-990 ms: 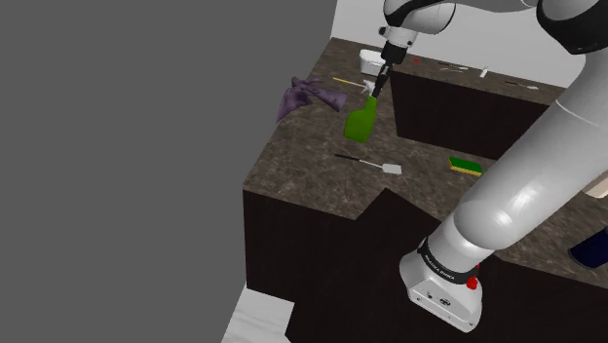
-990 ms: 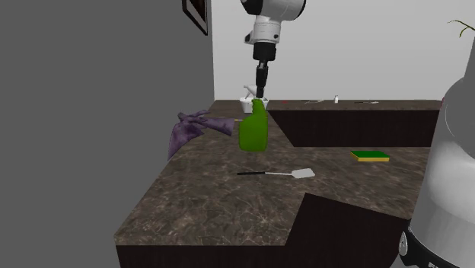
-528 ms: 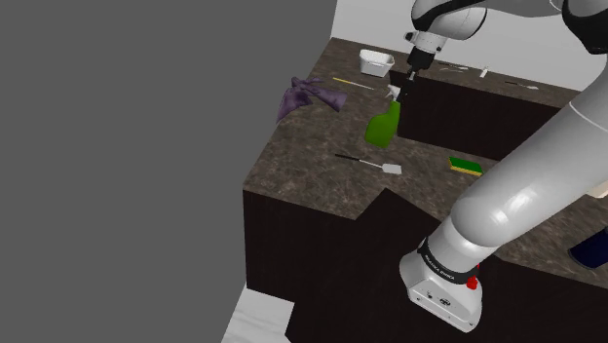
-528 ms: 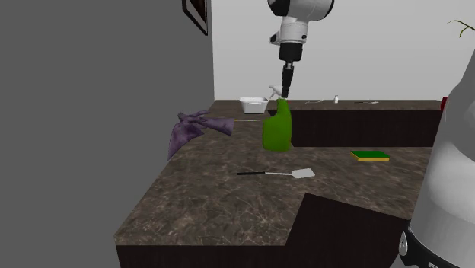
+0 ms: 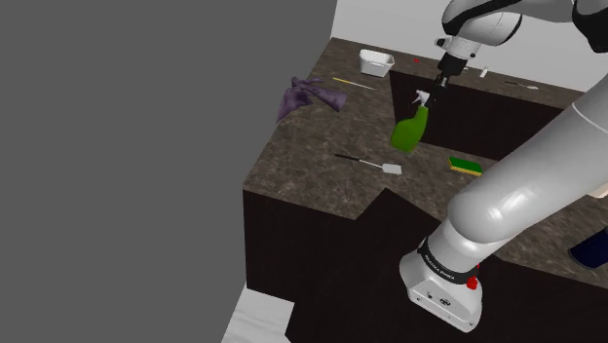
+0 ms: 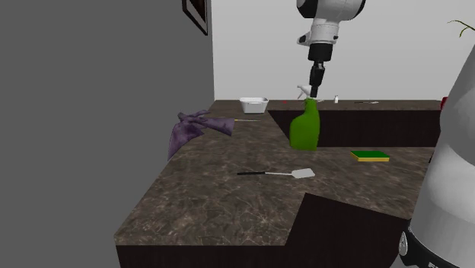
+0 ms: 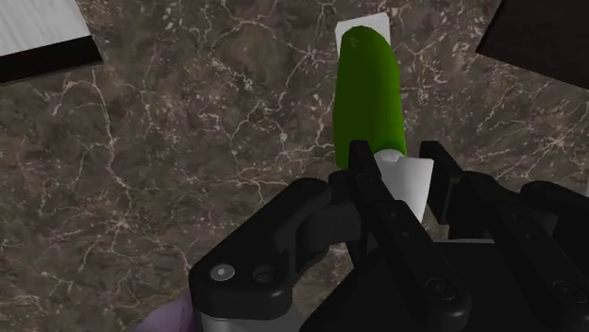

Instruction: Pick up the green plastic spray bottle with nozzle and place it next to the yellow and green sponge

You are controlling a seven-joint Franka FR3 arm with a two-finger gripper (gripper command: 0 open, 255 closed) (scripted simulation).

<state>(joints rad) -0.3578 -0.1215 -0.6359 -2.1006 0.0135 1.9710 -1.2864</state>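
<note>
Jaws are closed on the white nozzle of the green spray bottle (image 5: 409, 130) (image 6: 304, 128) (image 7: 371, 90), which hangs upright beneath them over the dark marbled counter (image 5: 312, 180) (image 6: 221, 198). A yellow-and-green sponge (image 5: 466, 165) (image 6: 370, 156) lies near, to the shoulder view's right of the bottle. A white-headed spatula (image 5: 375, 164) (image 6: 282, 173) lies on the near side of the bottle. A purple cloth (image 5: 310, 95) (image 6: 190, 129) and a white tray (image 5: 375, 61) (image 6: 253, 105) sit farther left.

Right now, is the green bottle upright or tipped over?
Upright. The bottle hangs nozzle up from the fingers, which clasp its white top; in the shoulder view it leans only slightly.
</note>
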